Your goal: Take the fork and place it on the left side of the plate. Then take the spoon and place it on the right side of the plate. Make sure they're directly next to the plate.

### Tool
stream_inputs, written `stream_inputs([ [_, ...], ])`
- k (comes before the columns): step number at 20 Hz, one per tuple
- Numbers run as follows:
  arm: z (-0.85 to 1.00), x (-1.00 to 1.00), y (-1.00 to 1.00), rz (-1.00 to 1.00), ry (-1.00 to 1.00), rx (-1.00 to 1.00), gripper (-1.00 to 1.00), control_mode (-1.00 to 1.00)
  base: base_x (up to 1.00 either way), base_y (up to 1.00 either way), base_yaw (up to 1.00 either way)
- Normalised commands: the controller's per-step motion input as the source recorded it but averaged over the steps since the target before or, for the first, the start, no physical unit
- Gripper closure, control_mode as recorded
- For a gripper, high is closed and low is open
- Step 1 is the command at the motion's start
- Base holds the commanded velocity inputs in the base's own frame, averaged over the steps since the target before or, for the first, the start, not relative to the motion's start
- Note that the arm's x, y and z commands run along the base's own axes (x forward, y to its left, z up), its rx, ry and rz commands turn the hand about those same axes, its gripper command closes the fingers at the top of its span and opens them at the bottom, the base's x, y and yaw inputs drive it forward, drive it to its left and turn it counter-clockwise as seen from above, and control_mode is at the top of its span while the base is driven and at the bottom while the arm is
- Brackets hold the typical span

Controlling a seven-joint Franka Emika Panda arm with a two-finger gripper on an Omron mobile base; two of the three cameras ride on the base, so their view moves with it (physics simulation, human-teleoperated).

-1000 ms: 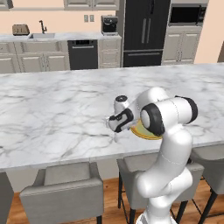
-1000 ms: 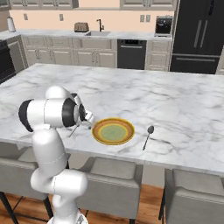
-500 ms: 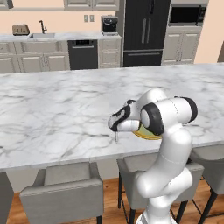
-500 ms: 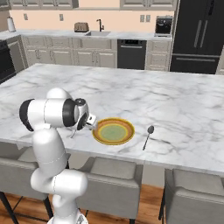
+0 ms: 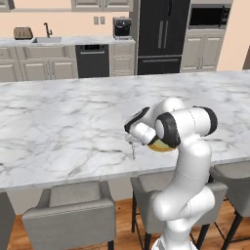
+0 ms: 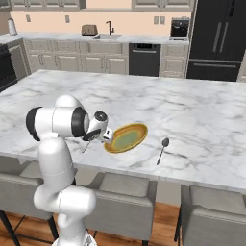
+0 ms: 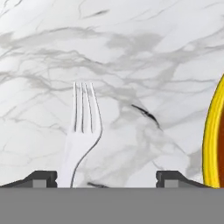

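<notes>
We see the fork (image 7: 81,131) lying flat on the marble desk (image 5: 58,127), close to the near edge. In the hand view its prongs point toward the top of the picture and its handle runs down out of sight at the bottom, so its long axis runs up and down the picture. In the left base view the fork (image 5: 133,149) shows as a thin pale sliver running from under the hand toward the desk's near edge. In the right base view the fork (image 6: 86,146) slants from the hand down toward that same edge, just left of the plate (image 6: 126,138).

The pincer (image 7: 107,177) hangs low over the fork with its two dark tips spread wide apart. The left tip sits just beside the fork's neck, the right tip stands well off toward the plate, and nothing is clamped between them. We see the pincer (image 5: 131,131) at the end of the bent white arm, directly above the fork.

The yellow rim of the plate (image 7: 213,144) curves along the right edge of the hand view, near the fork but not touching it. The spoon (image 6: 162,149) lies on the desk to the right of the plate, bowl away from the near edge, handle toward it.
</notes>
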Motion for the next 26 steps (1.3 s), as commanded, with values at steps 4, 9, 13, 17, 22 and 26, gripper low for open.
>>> stream_inputs([
  [4,0.29,0.19,0.29,0.01,0.03,0.00,-1.00,-1.00,0.00,0.00,0.00],
  [9,0.53,0.27,0.23,0.00,0.01,-0.02,-1.00,-1.00,0.00,0.00,0.00],
  [13,0.55,0.13,0.06,0.00,0.00,-0.01,-1.00,-1.00,0.00,0.00,0.00],
  [17,0.61,0.01,0.00,0.00,0.07,-0.05,-1.00,-1.00,0.00,0.00,0.00],
  [22,0.57,-0.28,-0.05,0.00,0.23,-0.09,-1.00,-1.00,0.00,0.00,0.00],
  [26,0.41,-0.50,-0.30,0.00,0.23,-0.04,-1.00,-1.00,0.00,0.00,0.00],
])
